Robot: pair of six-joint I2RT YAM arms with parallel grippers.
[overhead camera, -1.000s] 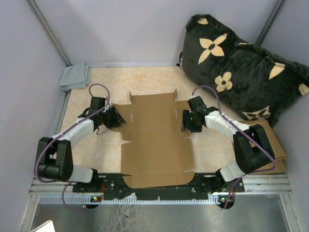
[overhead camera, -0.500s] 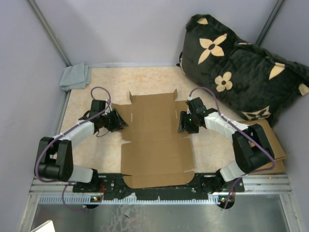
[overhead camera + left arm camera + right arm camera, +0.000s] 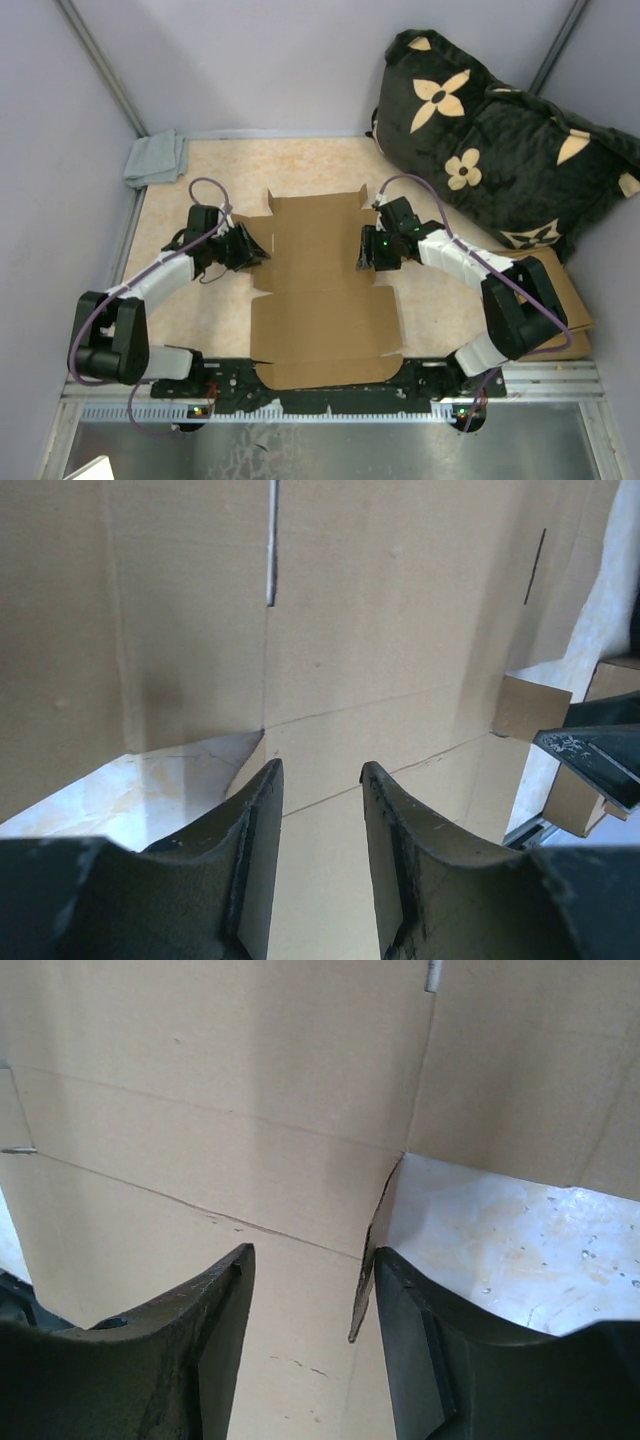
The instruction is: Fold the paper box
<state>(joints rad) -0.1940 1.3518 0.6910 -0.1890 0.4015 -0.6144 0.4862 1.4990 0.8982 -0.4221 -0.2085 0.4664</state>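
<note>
Box of plain brown die-cut cardboard (image 3: 322, 300), unfolded, flat on pale marbled tabletop (image 3: 330, 165).
The box is laid at the middle of the tabletop, with its near flap reaching the arm bases at 6 o'clock and its crease lines and slits left unbent. The left pincer (image 3: 254, 249) is held at the box's 9 o'clock edge, its fingers (image 3: 255, 820) spread apart above a notch where bare tabletop is seen. The right pincer (image 3: 365, 253) is set at the 3 o'clock edge, its fingers (image 3: 215, 1310) likewise apart, and a slightly lifted cardboard corner is seen just beside one of them. A folded grey cloth (image 3: 155, 158) is seen at 11 o'clock, and a black cushion with cream flowers (image 3: 500, 140) at 2 o'clock.
</note>
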